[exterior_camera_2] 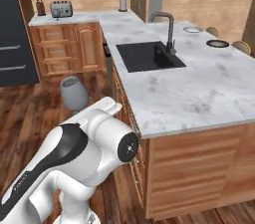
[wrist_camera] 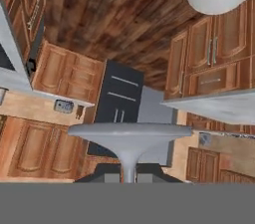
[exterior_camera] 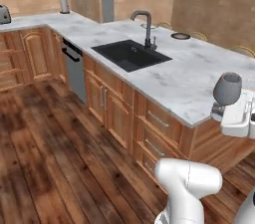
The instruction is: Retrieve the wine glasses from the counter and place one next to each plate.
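Jaws pinch wine glass [exterior_camera: 227, 89] stem, apparently just off island top [exterior_camera: 184, 86] edge, over open floor [exterior_camera: 45, 143].

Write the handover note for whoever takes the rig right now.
Gripper: shut on a wine glass, held by the stem, upright, out past the end of the island.
Plates: dark one and pale one both sit on the far end of the island, beyond the sink.
Done: one glass picked up, in transit.
Left: set this glass beside a plate; no glass stands by either plate yet. Then fetch the second glass and set it by the other plate.
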### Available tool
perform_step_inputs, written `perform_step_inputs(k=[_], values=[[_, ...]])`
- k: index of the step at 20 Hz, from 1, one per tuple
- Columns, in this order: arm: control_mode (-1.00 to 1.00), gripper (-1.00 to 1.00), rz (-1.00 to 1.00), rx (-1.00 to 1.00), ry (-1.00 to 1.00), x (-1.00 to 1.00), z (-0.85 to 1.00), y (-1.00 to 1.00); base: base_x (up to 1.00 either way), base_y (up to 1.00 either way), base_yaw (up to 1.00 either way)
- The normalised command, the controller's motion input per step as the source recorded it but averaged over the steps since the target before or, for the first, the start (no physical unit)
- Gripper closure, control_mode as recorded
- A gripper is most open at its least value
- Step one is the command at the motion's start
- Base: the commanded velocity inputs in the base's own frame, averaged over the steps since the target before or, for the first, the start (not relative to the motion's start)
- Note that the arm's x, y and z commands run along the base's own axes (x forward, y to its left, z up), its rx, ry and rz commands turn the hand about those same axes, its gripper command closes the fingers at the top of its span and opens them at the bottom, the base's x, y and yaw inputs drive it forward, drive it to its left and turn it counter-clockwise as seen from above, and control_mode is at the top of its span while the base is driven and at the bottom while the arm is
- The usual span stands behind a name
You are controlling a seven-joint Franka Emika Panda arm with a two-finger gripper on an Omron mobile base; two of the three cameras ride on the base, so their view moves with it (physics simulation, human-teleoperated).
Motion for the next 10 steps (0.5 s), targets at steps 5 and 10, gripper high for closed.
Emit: perform_step_inputs(k=[5, 10], values=[[1.00, 1.00, 0.00, 0.00, 0.00, 0.00, 0.00, 0.00, -0.79, -1.00, 0.64], [1.00, 1.00, 0.00, 0.00, 0.00, 0.00, 0.00, 0.00, -0.74, -1.00, 0.62]])
